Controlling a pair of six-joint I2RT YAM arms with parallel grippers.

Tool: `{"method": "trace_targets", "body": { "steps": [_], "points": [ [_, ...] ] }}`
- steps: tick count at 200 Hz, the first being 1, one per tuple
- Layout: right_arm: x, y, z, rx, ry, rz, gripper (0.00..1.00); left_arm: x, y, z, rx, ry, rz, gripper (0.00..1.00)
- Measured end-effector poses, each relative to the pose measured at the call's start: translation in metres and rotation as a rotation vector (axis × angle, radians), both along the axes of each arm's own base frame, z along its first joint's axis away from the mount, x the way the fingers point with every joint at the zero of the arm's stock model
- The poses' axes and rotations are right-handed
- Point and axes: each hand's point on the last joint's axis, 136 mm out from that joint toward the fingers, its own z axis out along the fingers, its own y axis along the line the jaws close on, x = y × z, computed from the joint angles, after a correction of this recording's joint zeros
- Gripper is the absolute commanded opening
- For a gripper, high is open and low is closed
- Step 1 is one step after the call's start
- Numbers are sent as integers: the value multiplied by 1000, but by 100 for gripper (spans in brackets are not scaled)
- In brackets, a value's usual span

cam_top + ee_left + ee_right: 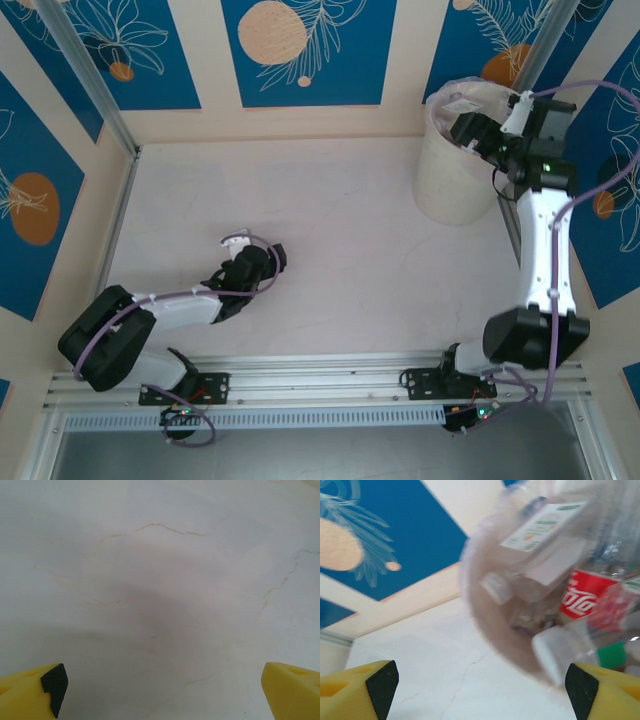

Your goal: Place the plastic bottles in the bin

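The bin (448, 185), a cream-white bucket lined with a thin bag, stands at the far right of the table. My right gripper (472, 130) hangs over its rim. In the right wrist view the gripper (482, 685) is open and nothing lies between its yellow fingers (355, 687). Beyond them the bin (487, 630) shows blurred, with plastic bottles inside: one with a red label (582, 597), one with a white label (540, 530) and one with a white cap (555, 650). My left gripper (278, 256) rests low over the table's middle. It stands open (162, 690) above bare tabletop.
Blue and cream patterned walls close in the table at the back and sides. A metal post (85, 75) runs down the left back corner. A rail (320, 375) with both arm bases lines the near edge. The pale tabletop (330, 230) has thin cracks.
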Motion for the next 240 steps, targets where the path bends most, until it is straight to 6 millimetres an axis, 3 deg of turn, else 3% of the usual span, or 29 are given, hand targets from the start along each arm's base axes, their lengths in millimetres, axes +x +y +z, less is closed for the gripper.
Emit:
{"method": "trace_targets", "body": {
  "steps": [28, 54, 62, 84, 117, 158, 187, 208, 240],
  "points": [
    [-37, 33, 32, 0, -170, 119, 91, 3, 16, 24, 4, -49, 18, 100],
    [-61, 72, 29, 2, -262, 251, 94, 6, 45, 53, 23, -107, 71, 100],
    [-65, 83, 21, 6, -278, 290, 100, 6, 57, 63, 34, -128, 95, 100],
    [-76, 113, -14, -9, -293, 408, 100, 4, 88, 90, 66, -193, 161, 100],
    [-70, 144, -93, -161, -229, 479, 100, 0, 132, 114, 153, -253, 259, 100],
    [-38, 130, -196, -273, -3, 377, 100, -2, 176, 108, 316, -213, 373, 100],
    [-33, 118, -253, -336, 88, 336, 99, -3, 202, 81, 414, -122, 422, 100],
    [-33, 110, -270, -370, 106, 310, 100, 0, 208, 60, 468, -58, 397, 100],
    [-27, 93, -272, -383, 66, 255, 100, 12, 193, 31, 496, -35, 250, 100]
  ]
}}
